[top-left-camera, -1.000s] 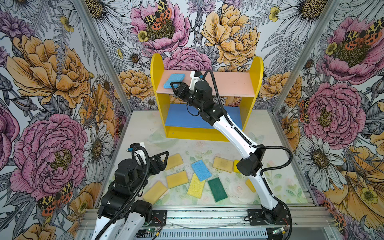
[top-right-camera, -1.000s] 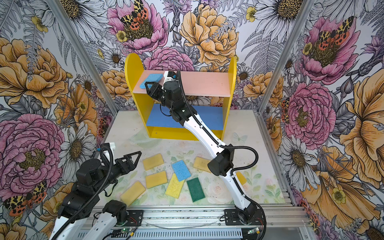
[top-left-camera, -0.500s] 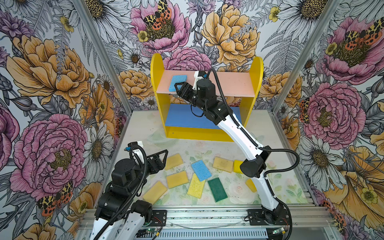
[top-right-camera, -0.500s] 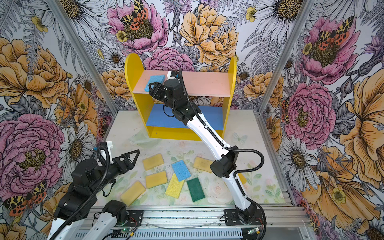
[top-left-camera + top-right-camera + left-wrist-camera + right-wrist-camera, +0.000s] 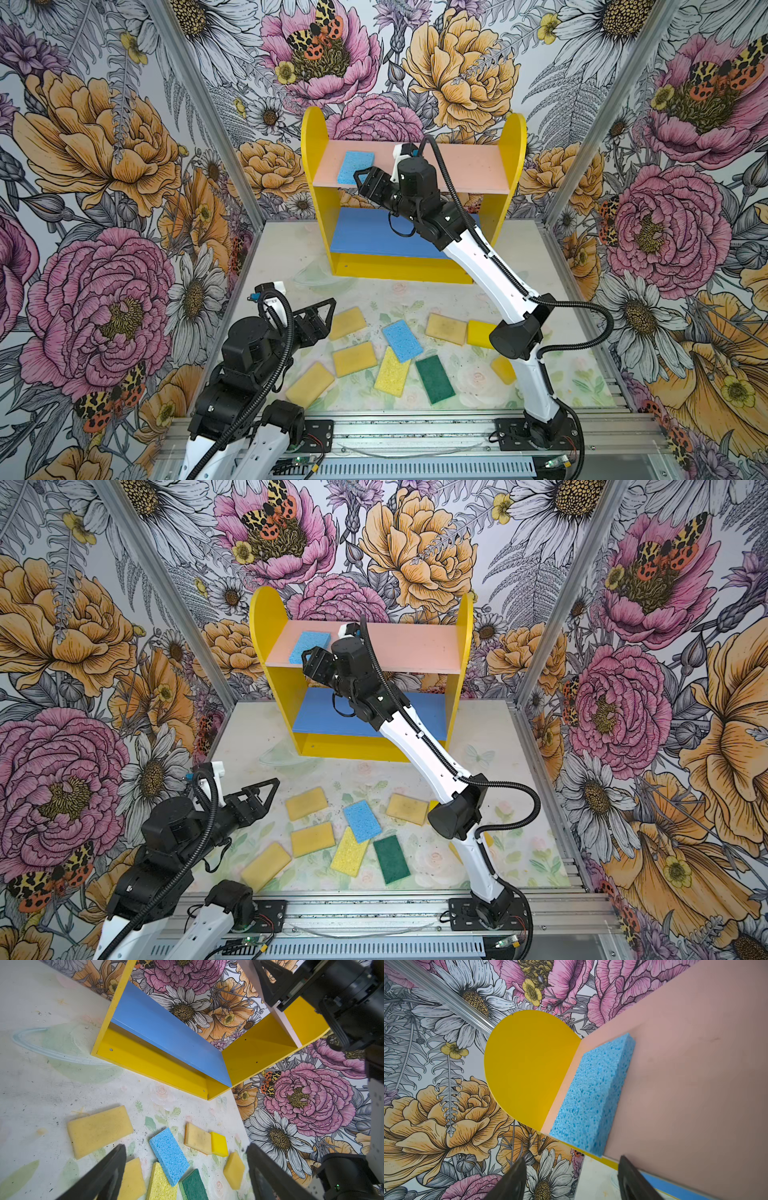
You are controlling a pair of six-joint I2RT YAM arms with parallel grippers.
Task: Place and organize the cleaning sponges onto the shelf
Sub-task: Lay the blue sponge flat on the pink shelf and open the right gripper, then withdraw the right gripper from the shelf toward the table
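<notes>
The right gripper [image 5: 360,178] is seen at the upper middle in both top views, just before the front edge of the pink upper board [image 5: 469,166]. Its jaws are held apart and nothing is gripped between them. In the right wrist view a light blue sponge [image 5: 591,1095] is shown lying flat and free on that board, beyond the fingertips and close beside the yellow side panel [image 5: 525,1068], its near end at the board's front edge.

The blue lower board [image 5: 365,239] of the shelf [image 5: 513,166] is partly hidden by the right arm [image 5: 478,257], which crosses in front of it; lower right, part of a small bright yellow sponge [image 5: 478,332] and of a tan sponge [image 5: 502,369] is covered by the arm's elbow.

The left gripper [image 5: 328,316] is held at the lower left above the table [image 5: 282,249], its jaws wide and empty. A tan sponge [image 5: 348,323] is found just beside it; three more tan sponges [image 5: 354,358], a second light blue sponge [image 5: 401,340], a pale yellow sponge [image 5: 391,372] and a dark green sponge [image 5: 434,379] are scattered along the lower middle, well apart from the shelf.
</notes>
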